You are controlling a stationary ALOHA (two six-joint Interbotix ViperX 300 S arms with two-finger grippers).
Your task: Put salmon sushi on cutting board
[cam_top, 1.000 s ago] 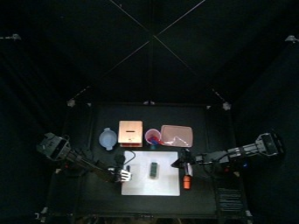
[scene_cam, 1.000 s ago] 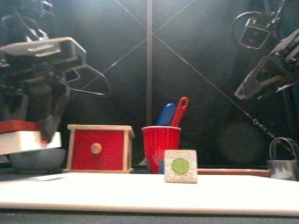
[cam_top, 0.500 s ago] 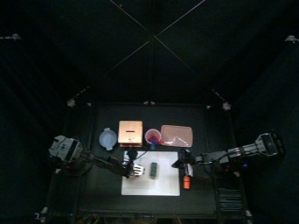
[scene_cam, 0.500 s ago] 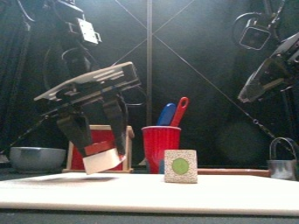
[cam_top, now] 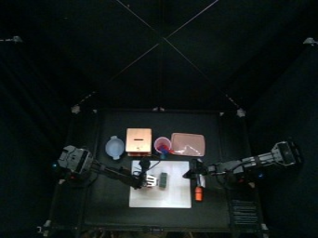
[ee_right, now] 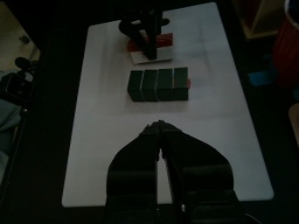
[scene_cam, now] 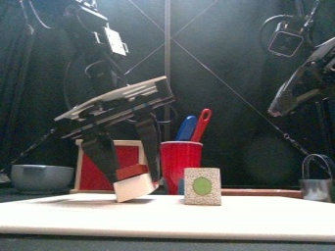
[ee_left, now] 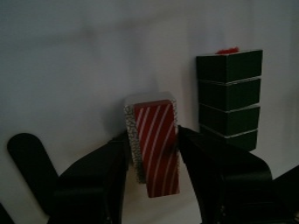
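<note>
The left gripper (ee_left: 152, 171) is clamped on one salmon sushi (ee_left: 153, 147), a red piece striped with white on a pale base, pinched between its two black jaws in the lower middle of the left wrist view. In the front view the same piece (scene_cam: 132, 182) hangs just above the cutting board (scene_cam: 197, 218), left of centre, and I cannot tell whether it touches. From above, the left gripper (cam_top: 148, 178) is over the board's left half (cam_top: 176, 192), lower centre of the frame.

Just beside the sushi lies one dark green roll (ee_left: 228, 94) cut into four segments; the right wrist view shows it (ee_right: 158, 83) mid-board, apart from the held piece (ee_right: 149, 50).

The right gripper (ee_right: 163, 131) has its two jaws pressed together with nothing between them, over the board's near end. Seen from above it (cam_top: 200, 172) sits at the board's right edge.

At the right edge lies one orange-and-white stick (cam_top: 196, 192). Behind the board in the front view stand one red cup (scene_cam: 181, 167) holding two utensils, one red box (scene_cam: 102, 165) and one grey bowl (scene_cam: 42, 177).
</note>
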